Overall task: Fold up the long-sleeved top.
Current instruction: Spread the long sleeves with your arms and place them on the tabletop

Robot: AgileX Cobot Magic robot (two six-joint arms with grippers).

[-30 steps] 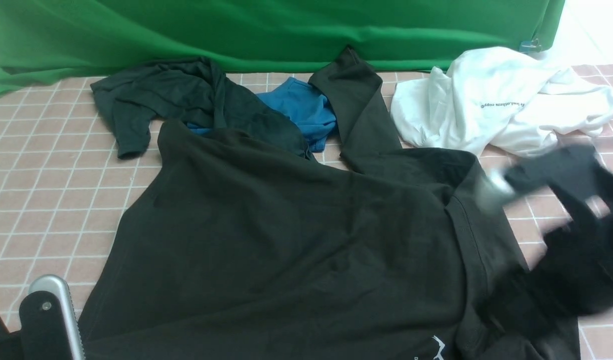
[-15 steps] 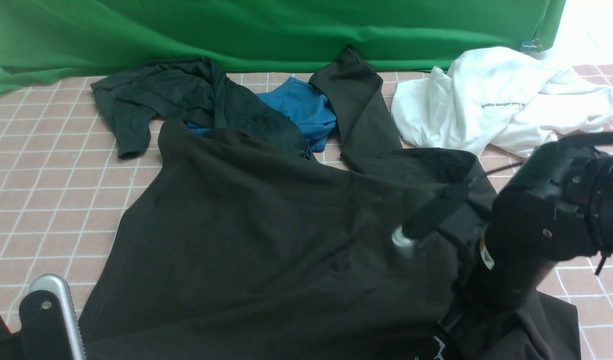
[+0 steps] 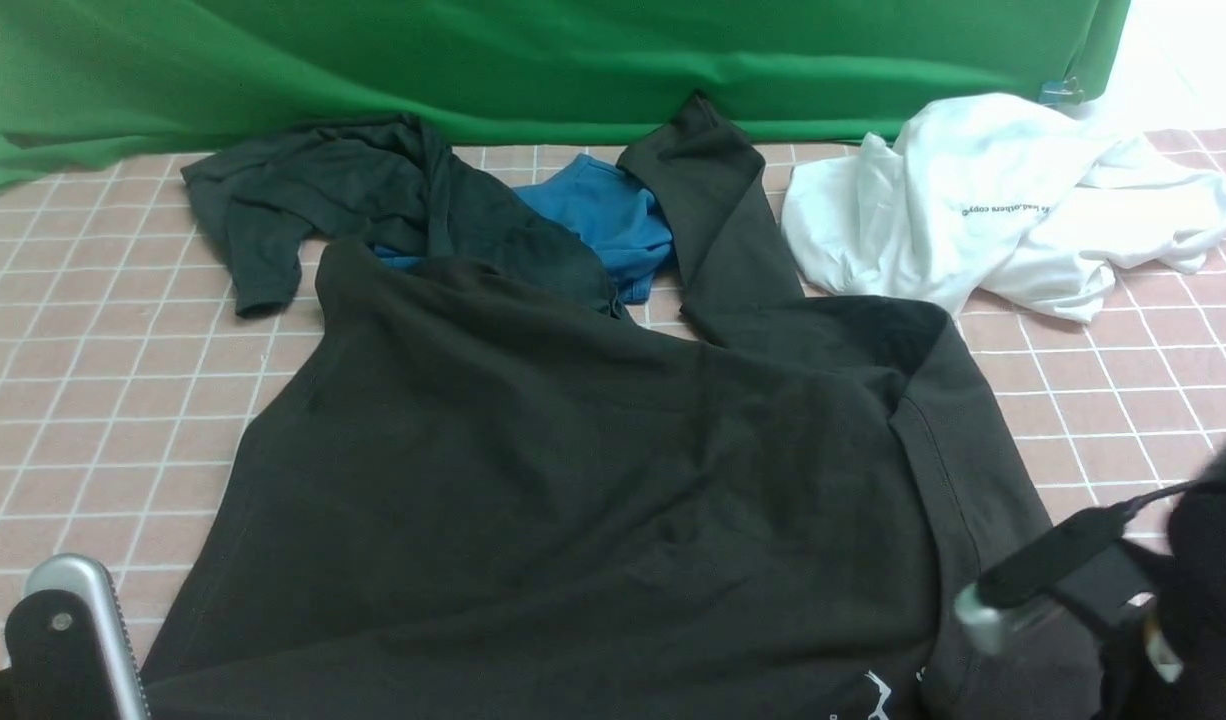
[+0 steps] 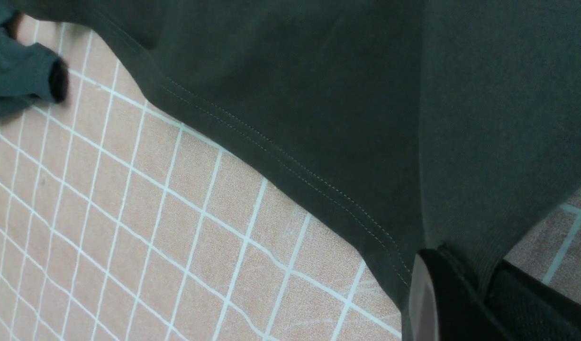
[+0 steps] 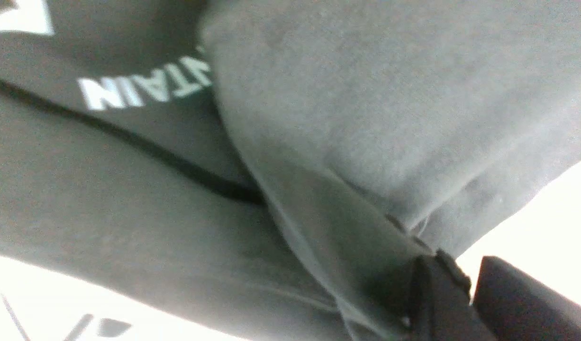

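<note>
The long-sleeved top [image 3: 573, 470], dark and plain, lies spread across the middle of the table, with one sleeve [image 3: 718, 220] reaching toward the back. White lettering [image 5: 143, 87] shows near its front edge. My left gripper [image 4: 466, 279] is shut on the stitched hem at the near left corner, and one of its fingers [image 3: 93, 610] shows in the front view. My right gripper [image 5: 466, 284] is at the near right corner [image 3: 1013, 600]. Its jaws stand close together with a seamed edge of the top pinched between them.
A greenish-black short-sleeved shirt [image 3: 343, 190], a blue garment [image 3: 603, 215] and a white tee [image 3: 1003, 200] lie along the back, under the green backdrop [image 3: 573, 60]. Bare pink checked cloth [image 3: 103, 380] shows left and right of the top.
My right arm swept from the right side over the top's shoulder, then drew back to the near right corner, its jaws closing on cloth. The left gripper stayed almost still.
</note>
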